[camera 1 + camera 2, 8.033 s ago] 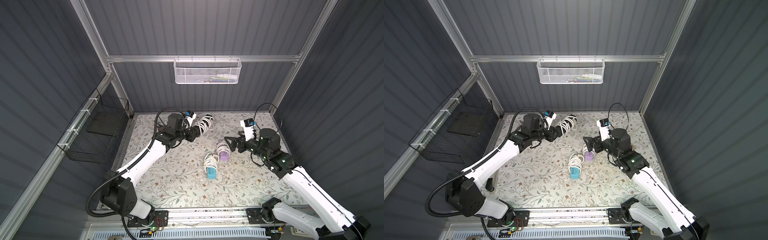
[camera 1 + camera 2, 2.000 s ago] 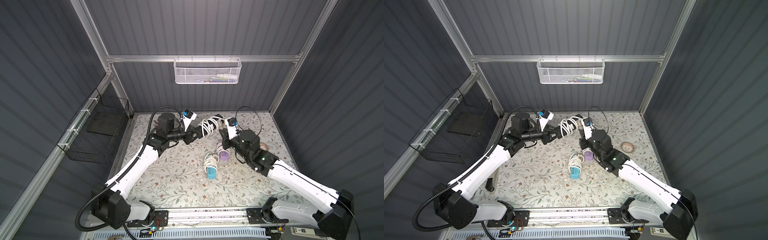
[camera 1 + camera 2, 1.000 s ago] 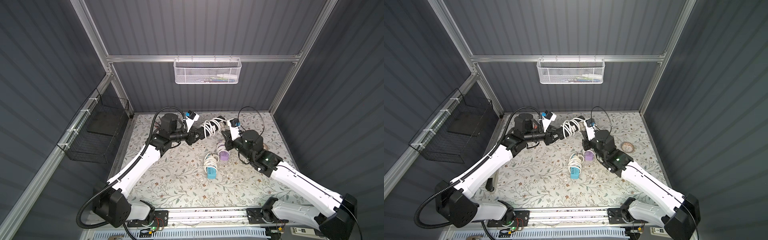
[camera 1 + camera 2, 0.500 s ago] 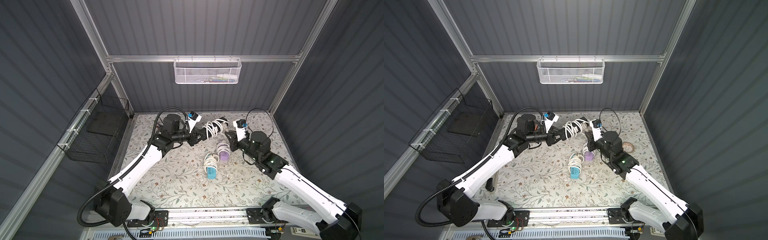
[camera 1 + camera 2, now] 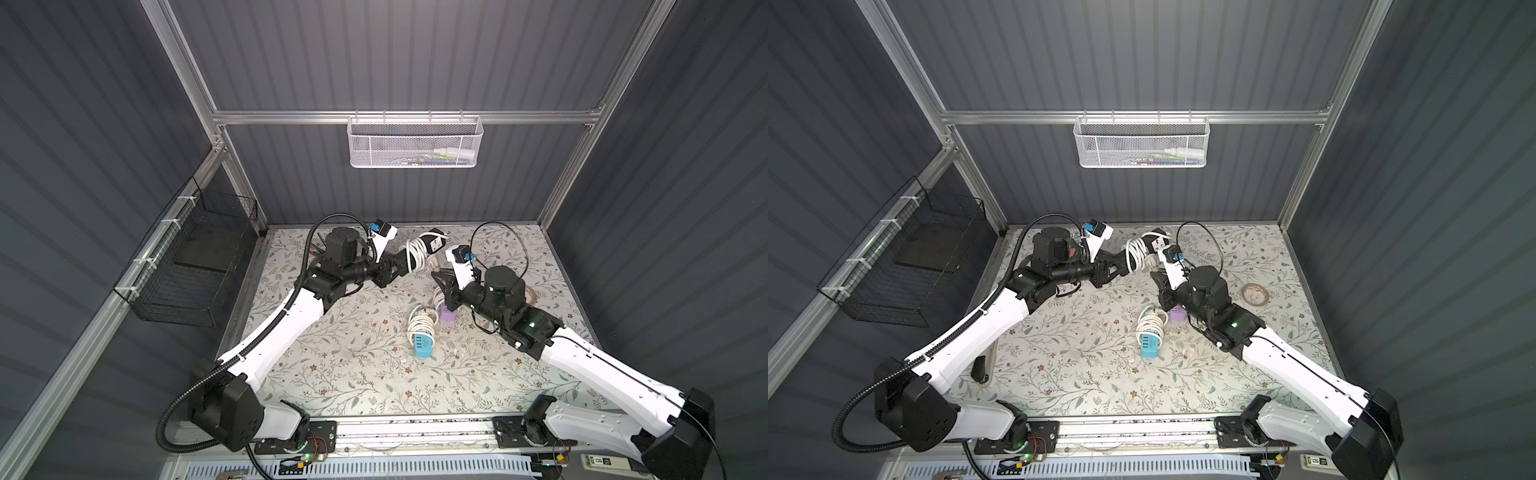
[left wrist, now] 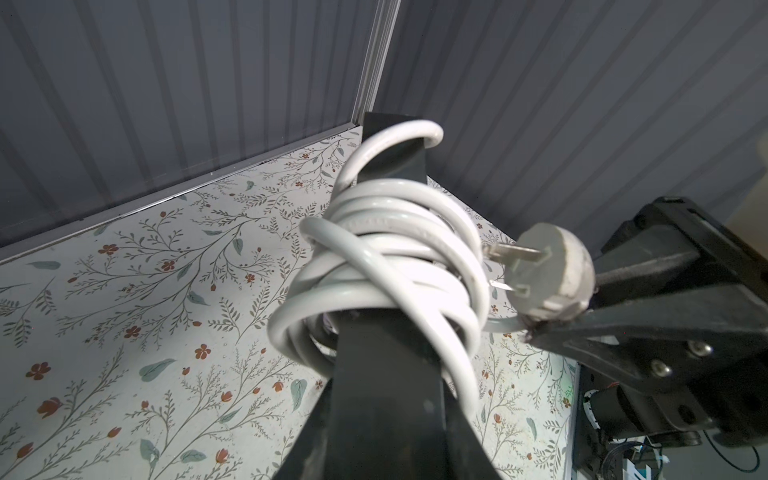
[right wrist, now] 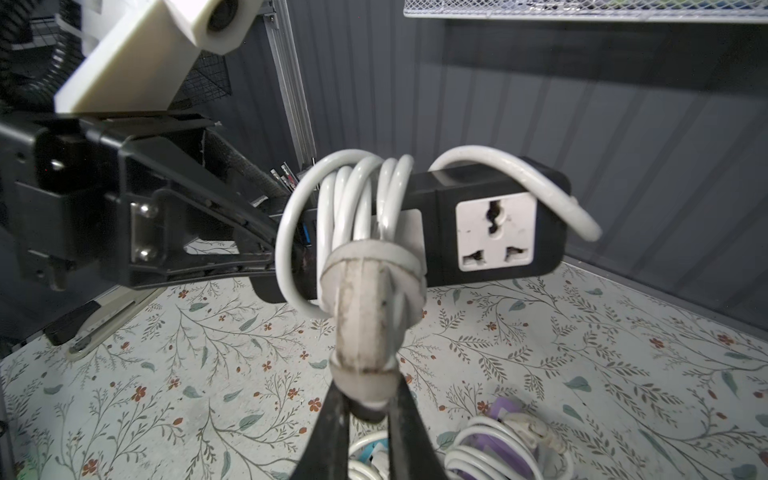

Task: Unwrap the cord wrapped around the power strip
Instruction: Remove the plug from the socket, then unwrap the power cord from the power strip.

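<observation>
A black power strip (image 5: 435,244) hangs in the air over the back of the table, with a white cord (image 5: 414,256) coiled several times round its middle. My left gripper (image 5: 398,266) is shut on the strip's near end; the strip (image 6: 386,395) fills the space between its jaws. The socket face (image 7: 492,226) shows in the right wrist view. The cord's grey-white plug (image 7: 365,316) stands off the coil (image 7: 353,208), and my right gripper (image 7: 365,405) is shut on the plug's base. In the left wrist view the plug (image 6: 552,282) shows its prongs toward the coil (image 6: 386,257).
A blue power strip (image 5: 423,347) and a purple one (image 5: 449,323), both wrapped in white cord, lie on the floral table under the right arm. A tape roll (image 5: 1253,296) lies to the right. A black wire basket (image 5: 195,266) hangs on the left wall, a white mesh basket (image 5: 413,143) on the back rail.
Over the last second the right arm has moved slightly to the left with the plug in its grip. The left gripper has held the power strip roughly in place. Both grips are unchanged.
</observation>
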Controlling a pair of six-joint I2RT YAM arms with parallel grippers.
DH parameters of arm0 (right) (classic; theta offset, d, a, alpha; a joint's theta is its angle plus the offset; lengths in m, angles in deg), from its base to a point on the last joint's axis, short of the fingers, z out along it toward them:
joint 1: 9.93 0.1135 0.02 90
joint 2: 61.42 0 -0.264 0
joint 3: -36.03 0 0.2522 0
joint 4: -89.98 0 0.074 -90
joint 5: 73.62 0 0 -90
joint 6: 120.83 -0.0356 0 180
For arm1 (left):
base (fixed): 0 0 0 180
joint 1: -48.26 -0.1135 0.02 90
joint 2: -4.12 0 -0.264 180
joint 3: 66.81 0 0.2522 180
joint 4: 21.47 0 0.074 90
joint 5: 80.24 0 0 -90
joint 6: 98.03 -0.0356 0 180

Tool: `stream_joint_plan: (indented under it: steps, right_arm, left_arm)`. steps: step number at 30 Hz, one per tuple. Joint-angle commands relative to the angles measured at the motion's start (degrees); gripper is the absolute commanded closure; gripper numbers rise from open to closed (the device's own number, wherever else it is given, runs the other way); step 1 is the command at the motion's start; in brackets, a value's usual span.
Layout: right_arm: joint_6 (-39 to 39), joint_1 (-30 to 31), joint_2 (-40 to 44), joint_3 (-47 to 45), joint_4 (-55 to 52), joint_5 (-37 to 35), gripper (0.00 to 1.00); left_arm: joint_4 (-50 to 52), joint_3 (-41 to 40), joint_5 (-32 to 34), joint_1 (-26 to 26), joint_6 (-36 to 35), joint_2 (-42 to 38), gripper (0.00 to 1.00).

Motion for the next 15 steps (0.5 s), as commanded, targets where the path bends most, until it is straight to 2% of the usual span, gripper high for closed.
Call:
stream_joint_plan:
  steps: [1, 3, 7, 15]
  right_arm:
    - [-0.58, 1.06, 3.2, -1.65, 3.9, -3.13, 1.0]
    - [-2.82, -0.47, 5.18, -3.56, 5.22, -3.47, 1.0]
    - [-12.38, -7.56, 6.95, -8.31, 9.36, 3.95, 1.0]
    - [-24.57, -12.63, -0.89, -13.07, 21.67, 10.04, 1.0]
  left_arm:
    - [-4.07, 0.98, 10.45, -2.25, 0.41, -0.44, 1.0]
    - [-4.03, 1.03, 10.86, -2.25, 0.26, -0.79, 1.0]
    - [-5.2, 1.08, 9.63, -2.3, 1.07, -1.56, 1.0]
    - [-7.82, 0.54, 3.4, -2.28, 2.91, -3.65, 1.0]
